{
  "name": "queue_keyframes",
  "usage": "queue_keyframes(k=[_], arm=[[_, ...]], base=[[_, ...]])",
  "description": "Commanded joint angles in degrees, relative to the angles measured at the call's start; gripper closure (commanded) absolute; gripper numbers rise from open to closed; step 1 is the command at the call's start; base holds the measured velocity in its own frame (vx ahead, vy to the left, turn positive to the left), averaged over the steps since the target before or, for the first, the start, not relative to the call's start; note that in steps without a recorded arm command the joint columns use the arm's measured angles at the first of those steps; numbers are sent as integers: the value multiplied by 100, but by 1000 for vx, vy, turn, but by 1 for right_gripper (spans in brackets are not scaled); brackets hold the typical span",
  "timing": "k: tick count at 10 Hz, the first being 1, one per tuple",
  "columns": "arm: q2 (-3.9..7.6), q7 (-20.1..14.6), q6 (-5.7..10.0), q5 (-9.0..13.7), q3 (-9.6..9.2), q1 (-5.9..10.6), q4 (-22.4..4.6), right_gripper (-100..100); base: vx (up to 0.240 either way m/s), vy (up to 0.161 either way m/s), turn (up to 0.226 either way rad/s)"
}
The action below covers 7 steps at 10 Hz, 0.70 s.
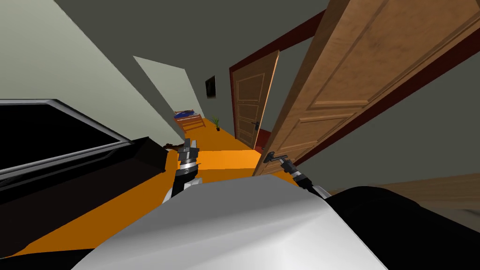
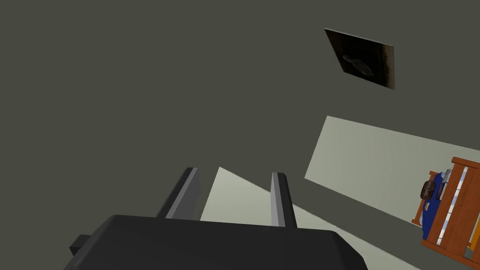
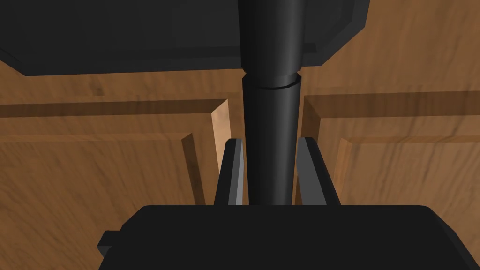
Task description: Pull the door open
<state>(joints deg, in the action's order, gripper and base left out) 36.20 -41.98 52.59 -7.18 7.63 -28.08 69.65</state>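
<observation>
A brown panelled door (image 1: 356,79) stands ajar on my right, its free edge toward me. Its black lever handle (image 1: 274,156) sits low on that edge. My right gripper (image 1: 281,161) is at the handle. In the right wrist view the black handle bar (image 3: 270,140) runs between the two fingers (image 3: 233,173), which press its sides, with the black handle plate (image 3: 140,37) and the brown door panel (image 3: 93,187) behind. My left gripper (image 1: 189,151) is raised left of the door, over the orange floor. Its fingers (image 2: 280,197) stand apart with nothing between them.
An orange floor (image 1: 225,161) runs down a corridor to a second brown door (image 1: 251,101) standing open. A small wooden bed with blue bedding (image 1: 187,119) and a potted plant (image 1: 217,123) stand at the far end. A dark cabinet with a black screen (image 1: 61,150) lies close on my left.
</observation>
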Motion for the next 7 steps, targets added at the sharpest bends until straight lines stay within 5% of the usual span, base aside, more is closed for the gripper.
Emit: queue_keyframes(k=[1, 7], arm=[[0, 0, 0, 0, 0, 0, 0, 100], [137, -95, 971, -83, 84, -215, -686, 100]], base=[[-89, -37, 25], [-49, -15, 64]])
